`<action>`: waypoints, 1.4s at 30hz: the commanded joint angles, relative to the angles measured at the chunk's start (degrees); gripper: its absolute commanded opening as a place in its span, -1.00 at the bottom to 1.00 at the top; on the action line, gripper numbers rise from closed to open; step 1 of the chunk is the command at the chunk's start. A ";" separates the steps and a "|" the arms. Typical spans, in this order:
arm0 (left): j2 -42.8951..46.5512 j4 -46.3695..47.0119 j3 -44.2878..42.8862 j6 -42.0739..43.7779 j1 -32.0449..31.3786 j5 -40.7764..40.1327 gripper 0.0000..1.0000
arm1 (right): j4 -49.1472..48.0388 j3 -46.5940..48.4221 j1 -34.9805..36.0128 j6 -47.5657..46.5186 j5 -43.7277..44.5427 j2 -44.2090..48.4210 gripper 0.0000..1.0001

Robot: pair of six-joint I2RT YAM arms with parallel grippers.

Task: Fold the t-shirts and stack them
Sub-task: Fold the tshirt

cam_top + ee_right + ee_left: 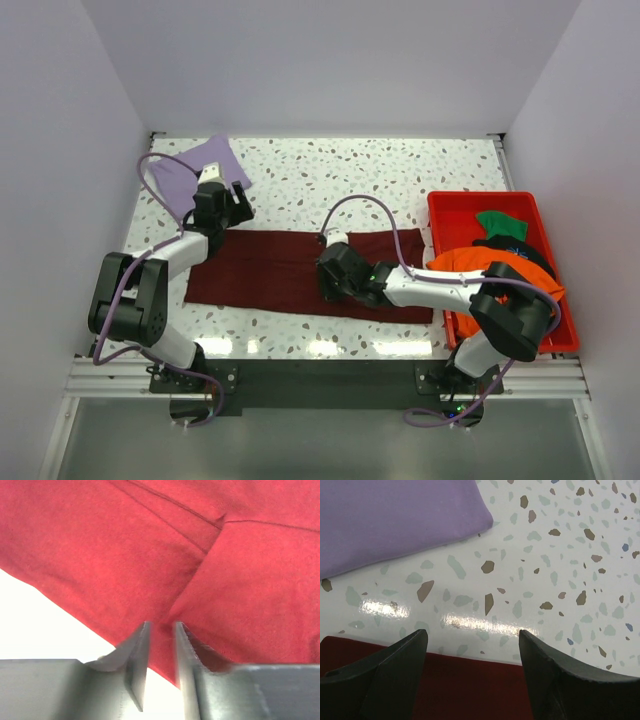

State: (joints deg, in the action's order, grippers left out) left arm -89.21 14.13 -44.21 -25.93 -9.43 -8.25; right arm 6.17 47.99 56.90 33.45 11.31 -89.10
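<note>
The dark maroon t-shirt (270,270) lies flat as a long strip across the table's middle. My right gripper (328,285) sits at its near middle edge, its jaws opening, still a narrow gap apart, over the maroon cloth (125,555), as the right wrist view (161,630) shows. My left gripper (232,212) is open and empty over the strip's far left edge (470,690); in the left wrist view (473,640) bare table shows between its fingers. The folded lavender t-shirt (190,175) lies at the back left, also in the left wrist view (385,520).
A red plastic bin (440,205) stands at the right, holding an orange t-shirt (470,265), a green one (500,222) and a black one (530,255). White walls close in the speckled table (380,180) on three sides.
</note>
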 commanded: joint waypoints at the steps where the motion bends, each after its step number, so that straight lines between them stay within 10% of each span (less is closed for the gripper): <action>1: -0.09 2.83 -0.88 0.62 0.03 -0.01 0.57 | -1.08 2.99 0.49 0.56 -0.33 0.07 -0.31; 13: 2.54 3.18 1.14 1.32 -3.31 -1.06 0.57 | 5.08 -0.42 -6.00 -2.25 9.17 9.64 0.62; 29: 0.97 16.01 13.88 -2.19 -9.29 2.45 0.58 | -10.92 -6.24 -26.22 -3.39 -5.16 0.61 0.71; 42: 1.93 16.81 18.63 -5.09 -10.69 -4.40 0.61 | -2.86 17.53 -32.12 -8.75 -5.42 -21.97 0.72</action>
State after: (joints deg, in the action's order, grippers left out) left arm -88.64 29.52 -27.24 -29.06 -19.18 -10.22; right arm -1.96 58.59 26.00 27.22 6.59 -104.66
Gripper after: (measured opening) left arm 0.798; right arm 0.860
